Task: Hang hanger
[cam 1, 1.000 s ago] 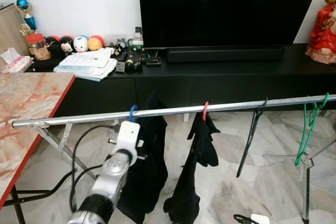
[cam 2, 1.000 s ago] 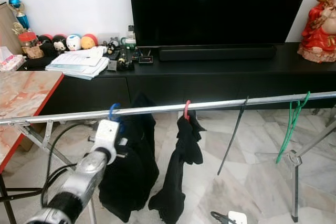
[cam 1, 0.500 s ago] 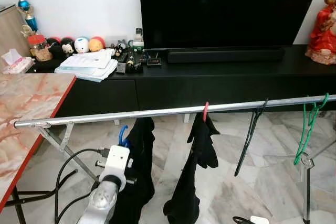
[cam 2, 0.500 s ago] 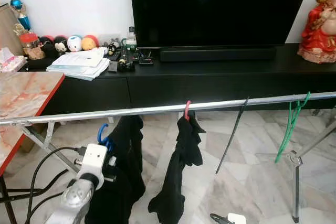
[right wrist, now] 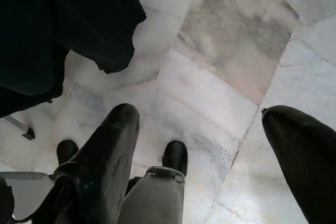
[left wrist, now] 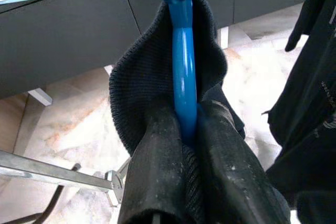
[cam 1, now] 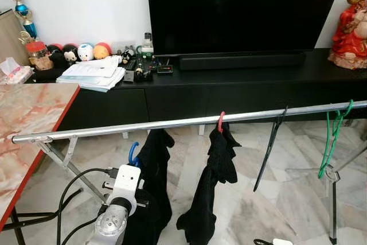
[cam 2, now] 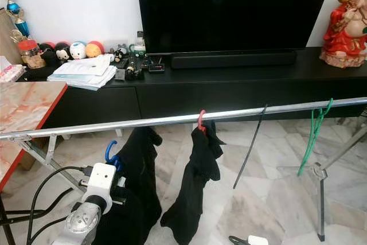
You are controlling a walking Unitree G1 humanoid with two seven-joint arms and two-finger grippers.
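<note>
- The left gripper [left wrist: 184, 145] pinches the blue hanger [cam 1: 133, 153] below the rail [cam 1: 172, 123]; its hook could miss the rail on lifting.
- The hanger is glossy blue, its neck wrapped in a dark garment [cam 1: 156, 187].
- The right gripper [right wrist: 210, 166] hangs spread over the floor.

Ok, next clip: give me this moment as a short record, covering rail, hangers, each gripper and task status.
rail: metal drying rail running across in front of the TV console
on rail: red hanger with a black garment, bare black hanger, green hanger
blue hanger: below the rail, off it, carrying a black garment
left gripper: shut on the blue hanger
right gripper: open, over the marble floor
status: blue hanger not yet hung
</note>
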